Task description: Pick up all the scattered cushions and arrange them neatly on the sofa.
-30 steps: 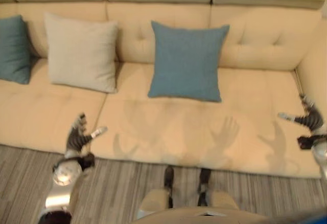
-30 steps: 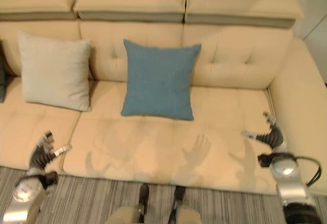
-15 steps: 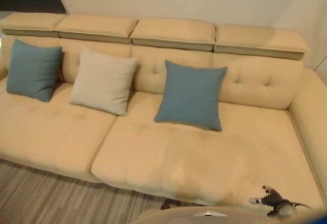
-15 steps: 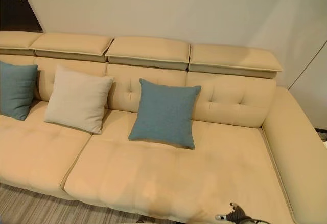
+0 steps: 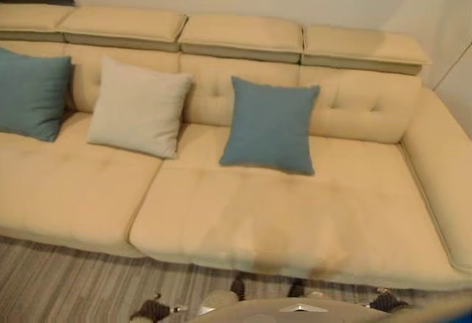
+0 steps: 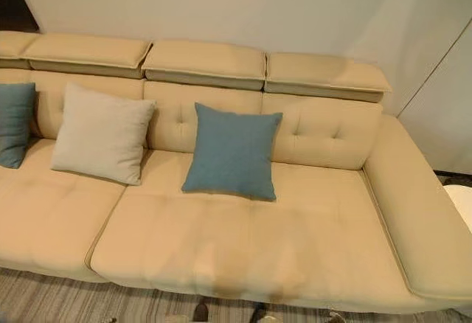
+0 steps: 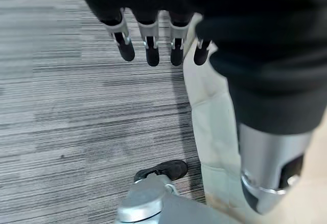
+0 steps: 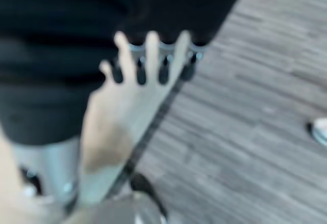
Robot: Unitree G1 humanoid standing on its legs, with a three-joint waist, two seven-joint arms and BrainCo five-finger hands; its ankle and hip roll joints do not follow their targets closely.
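Observation:
Three cushions lean upright against the back of the beige sofa [image 5: 295, 220]: a teal cushion [image 5: 29, 94] at the far left, a cream cushion [image 5: 139, 108] beside it, and a blue cushion [image 5: 270, 125] near the middle. My left hand [image 5: 151, 310] hangs low in front of the sofa, and its fingers [image 7: 152, 45] point straight down over the floor with nothing in them. My right hand [image 5: 385, 302] hangs low on the other side, its fingers [image 8: 163, 60] blurred but straight and holding nothing.
Grey striped floor [image 5: 66, 279] runs along the sofa's front. The seat to the right of the blue cushion is bare, up to the wide right armrest [image 6: 413, 212]. A white round object [image 6: 461, 203] shows past that armrest.
The camera has lifted and shifted, taking in more of the sofa. Both hands have dropped from above the seat's front edge to low beside me. The cushions have not moved.

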